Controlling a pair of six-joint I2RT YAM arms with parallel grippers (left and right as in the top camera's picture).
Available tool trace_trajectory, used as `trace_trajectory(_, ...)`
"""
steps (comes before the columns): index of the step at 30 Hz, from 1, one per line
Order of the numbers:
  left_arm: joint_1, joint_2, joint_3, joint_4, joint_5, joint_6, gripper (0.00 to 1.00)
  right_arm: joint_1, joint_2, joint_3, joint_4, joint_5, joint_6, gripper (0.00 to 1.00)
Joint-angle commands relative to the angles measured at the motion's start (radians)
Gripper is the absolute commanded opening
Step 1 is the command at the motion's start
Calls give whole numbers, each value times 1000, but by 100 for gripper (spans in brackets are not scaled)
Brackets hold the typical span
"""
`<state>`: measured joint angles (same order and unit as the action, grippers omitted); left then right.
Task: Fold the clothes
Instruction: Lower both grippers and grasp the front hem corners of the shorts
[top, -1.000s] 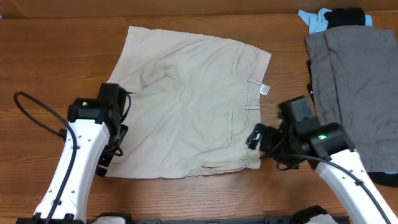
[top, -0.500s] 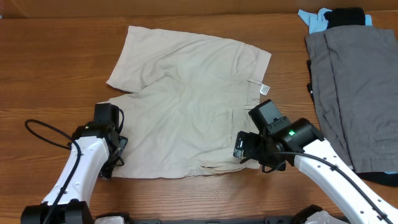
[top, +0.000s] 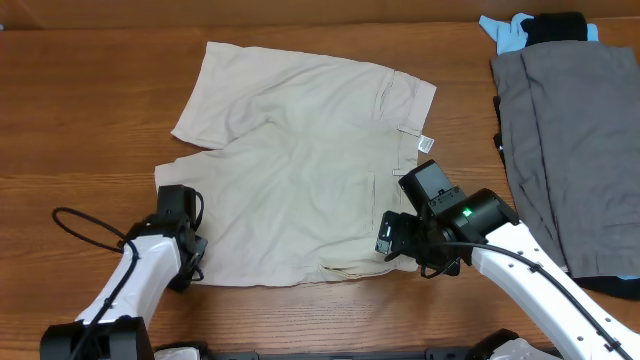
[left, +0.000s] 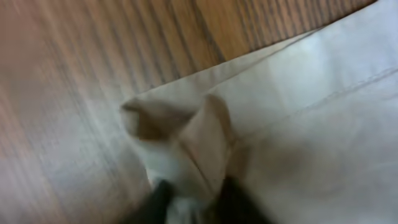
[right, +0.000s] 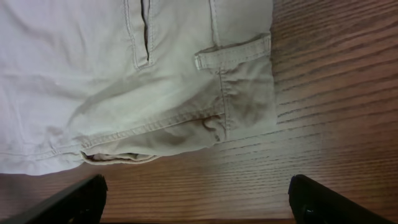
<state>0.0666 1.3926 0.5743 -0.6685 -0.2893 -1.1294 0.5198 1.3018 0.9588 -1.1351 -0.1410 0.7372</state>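
The clothes (top: 300, 160), beige shorts, lie spread flat on the table, waistband and small white tag (top: 426, 144) to the right. My left gripper (top: 186, 262) is at the near-left hem corner. In the left wrist view its dark fingers (left: 155, 199) are shut on a bunched-up fold of that hem (left: 186, 134). My right gripper (top: 400, 240) hovers at the near-right waistband corner. In the right wrist view it (right: 196, 199) stands open, fingers (right: 74, 199) wide apart over bare wood just short of the beige waistband corner (right: 245, 106).
A grey garment (top: 570, 140) lies at the right edge of the table (top: 80, 100). Small light-blue (top: 500, 30) and black (top: 555, 25) pieces sit at its far end. The right arm's cable side is close to the grey garment.
My left gripper has slid toward the near edge onto the hem corner and shut on it. My right gripper moved left to the waistband corner, then held still, open.
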Motion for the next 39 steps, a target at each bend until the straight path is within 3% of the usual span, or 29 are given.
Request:
trace_trajectory(1, 12, -13, -52, 50, -25, 6, 7, 5, 3, -13, 12, 13, 50, 96)
trace_trajectory(9, 12, -13, -69, 106, -20, -24, 4, 63, 3, -164, 127, 9, 262, 87)
trace_trajectory(14, 12, -13, -69, 113, -5, -23, 4, 92, 12, -240, 292, 5, 270, 75)
trace_trajectory(26, 12, -13, -69, 124, 9, -23, 4, 88, 137, -240, 300, 70, 258, 74)
trace_trajectory(27, 12, -13, -69, 125, 26, -23, 4, 79, 156, -240, 298, 90, 258, 60)
trace_trajectory(33, 12, -13, -69, 124, 46, 2, 4, 52, 185, -243, 303, 156, 267, 7)
trace_trajectory(37, 12, -13, -65, 129, 52, 34, 4, 30, 185, -243, 296, 178, 289, 4)
trace_trajectory(39, 12, -18, -37, 116, 124, 149, 4, 3, 171, -240, 290, 177, 288, 4)
